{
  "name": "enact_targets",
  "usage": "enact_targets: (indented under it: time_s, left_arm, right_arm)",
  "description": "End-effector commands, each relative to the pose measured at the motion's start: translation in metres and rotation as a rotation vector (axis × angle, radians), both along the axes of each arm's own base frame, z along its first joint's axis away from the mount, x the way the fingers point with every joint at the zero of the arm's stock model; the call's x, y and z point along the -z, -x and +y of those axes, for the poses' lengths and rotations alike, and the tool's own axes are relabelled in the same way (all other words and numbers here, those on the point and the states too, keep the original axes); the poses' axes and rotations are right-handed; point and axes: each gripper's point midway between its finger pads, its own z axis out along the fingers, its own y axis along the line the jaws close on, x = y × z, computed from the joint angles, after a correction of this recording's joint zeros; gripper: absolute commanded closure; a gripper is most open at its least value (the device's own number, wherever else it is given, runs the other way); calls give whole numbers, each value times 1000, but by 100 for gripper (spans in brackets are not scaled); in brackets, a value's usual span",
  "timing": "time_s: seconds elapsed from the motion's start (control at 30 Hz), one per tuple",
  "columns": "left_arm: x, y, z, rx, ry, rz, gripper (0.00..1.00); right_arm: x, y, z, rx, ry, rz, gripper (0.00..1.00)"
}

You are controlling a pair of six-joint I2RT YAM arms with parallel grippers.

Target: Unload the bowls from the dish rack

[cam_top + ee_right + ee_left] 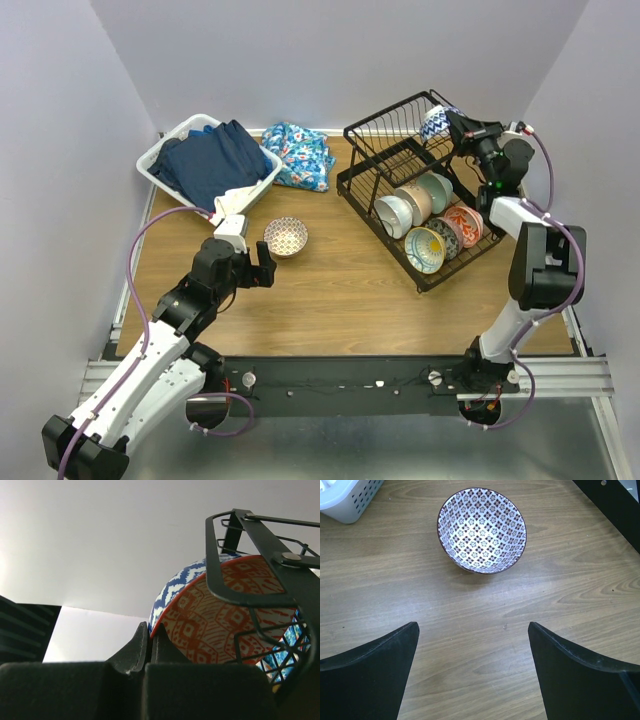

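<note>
**Surface materials and finishes**
Table (470, 645): wood-grain, matt, smooth. Patterned bowl (481, 530) and blue-and-orange bowl (200, 620): glossy glazed ceramic. Dish rack (235, 598): black coated wire, satin. Basket (340, 507): white perforated plastic. Clothes (212, 160): soft cloth. Left gripper fingers (370, 675): matt black, slightly grainy.

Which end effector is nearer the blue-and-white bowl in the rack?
Right. The right end effector grips the blue-and-white bowl; the left end effector hovers across the table, near a patterned bowl.
</note>
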Motion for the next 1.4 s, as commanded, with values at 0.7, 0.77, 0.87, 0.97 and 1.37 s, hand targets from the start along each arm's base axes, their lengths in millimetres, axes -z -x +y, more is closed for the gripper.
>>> enact_targets:
  time_s: [0.7,0.77,0.87,0.97,1.37]
  left_arm:
    - [-1,-4,5,-33,-3,-17,1]
    - [-1,-4,5,-28,-3,-16,1]
    - [2,-4,4,-25,-6,-7,1]
    - [3,-4,3,-19,-5,0,1]
    - [5,-3,1,-8,-3,10,1]
  right_arm:
    - [-96,46,64,-270,288,-259,99]
    - [-99,64,71,-297,375,-287,99]
    - [-99,89,77,-323,492,-290,99]
    - [-93,114,82,-363,593,-281,99]
    - [-13,215,84,-551,927,-91,99]
